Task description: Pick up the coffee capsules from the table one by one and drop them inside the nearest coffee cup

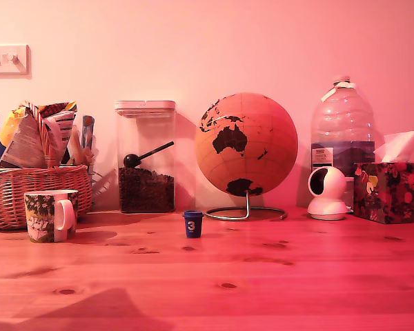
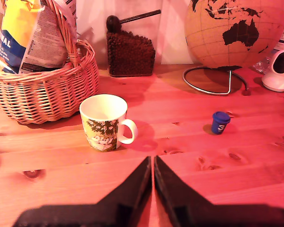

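While the black end effector shows only in the wrist view, its base cut off, its jaws sit almost together, gripping nothing. Apart on the knotty pine table stand the small dark blue capsule and the leafy-print white-handled ceramic mug.

Gripper seen in the wrist view only; not visible in the exterior view. Two fingers, matt black, each a broad wedge that narrows to a thin pointed tip. Inner edges straight, a thin slit between them. Both widen into a dark, blurred black base at the frame's edge. Cables, screws and markings cannot be made out.
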You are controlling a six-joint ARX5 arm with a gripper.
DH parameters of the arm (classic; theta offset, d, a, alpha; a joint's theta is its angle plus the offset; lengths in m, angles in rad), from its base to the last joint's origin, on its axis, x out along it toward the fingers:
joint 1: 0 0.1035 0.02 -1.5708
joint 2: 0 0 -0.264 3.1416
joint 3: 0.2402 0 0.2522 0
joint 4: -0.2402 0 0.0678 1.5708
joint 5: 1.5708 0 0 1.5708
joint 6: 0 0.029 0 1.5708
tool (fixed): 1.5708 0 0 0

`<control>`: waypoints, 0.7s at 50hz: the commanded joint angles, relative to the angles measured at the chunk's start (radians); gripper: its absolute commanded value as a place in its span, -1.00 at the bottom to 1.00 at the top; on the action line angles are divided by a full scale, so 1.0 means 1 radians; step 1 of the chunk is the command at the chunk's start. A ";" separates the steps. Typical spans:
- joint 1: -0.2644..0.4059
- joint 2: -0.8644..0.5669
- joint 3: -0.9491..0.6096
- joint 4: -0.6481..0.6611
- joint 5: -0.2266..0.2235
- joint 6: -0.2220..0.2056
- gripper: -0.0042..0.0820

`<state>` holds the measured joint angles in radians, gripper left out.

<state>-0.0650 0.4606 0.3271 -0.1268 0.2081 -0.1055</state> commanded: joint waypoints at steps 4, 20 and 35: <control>0.003 -0.008 -0.029 0.000 -0.005 0.001 -0.93; 0.003 -0.008 -0.029 0.013 0.026 0.001 -0.93; 0.002 0.036 -0.029 0.063 0.077 -0.025 -0.93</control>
<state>-0.0647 0.4782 0.3229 -0.0826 0.2806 -0.1242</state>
